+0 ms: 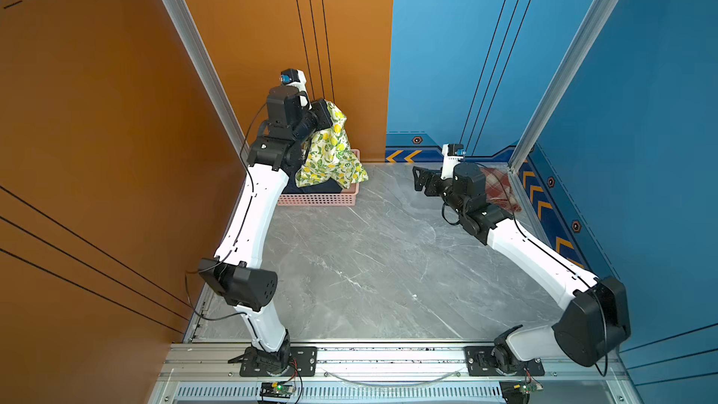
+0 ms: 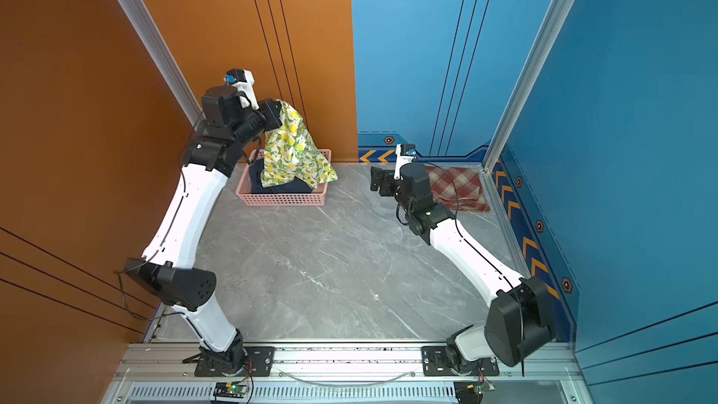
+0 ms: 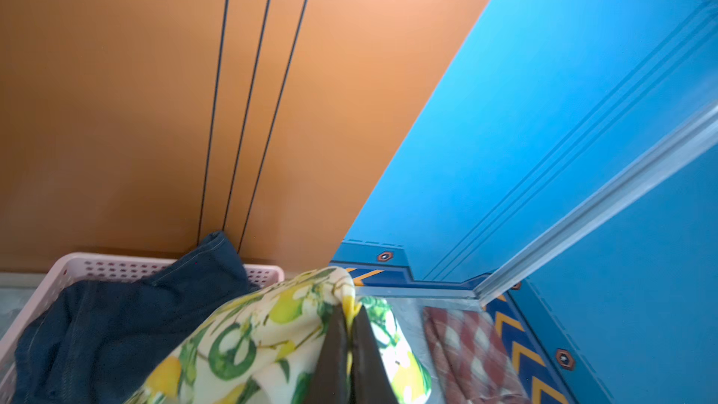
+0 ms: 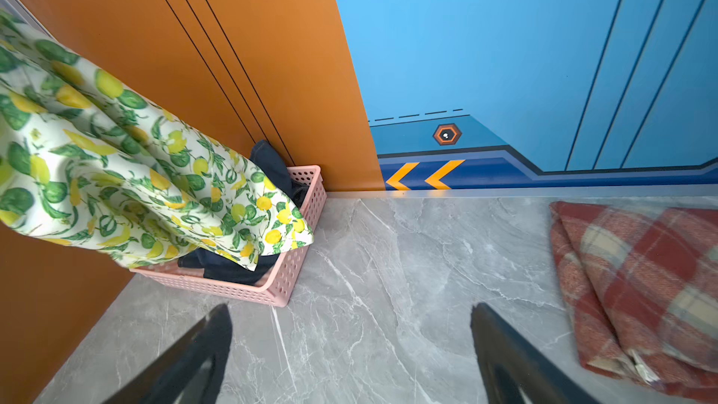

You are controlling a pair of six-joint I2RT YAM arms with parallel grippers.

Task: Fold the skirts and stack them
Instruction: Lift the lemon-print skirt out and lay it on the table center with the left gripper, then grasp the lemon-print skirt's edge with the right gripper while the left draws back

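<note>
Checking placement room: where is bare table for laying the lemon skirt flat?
Free: the table between the basket and the plaid skirt, though the open right tool hovers there, and the whole near half. Crowded: far left corner, basket holding the denim skirt.

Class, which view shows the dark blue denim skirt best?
Left wrist view: the dark blue denim skirt shows large, mostly uncovered. Both top views and the right wrist view show slivers behind the white lemon-print skirt.

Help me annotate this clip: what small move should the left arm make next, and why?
Probably lift the lemon-print skirt higher and out toward the middle of the table. The left gripper is shut on its top edge, but its hem drapes over the denim skirt and the pink basket rim. The right gripper is open and empty.
</note>
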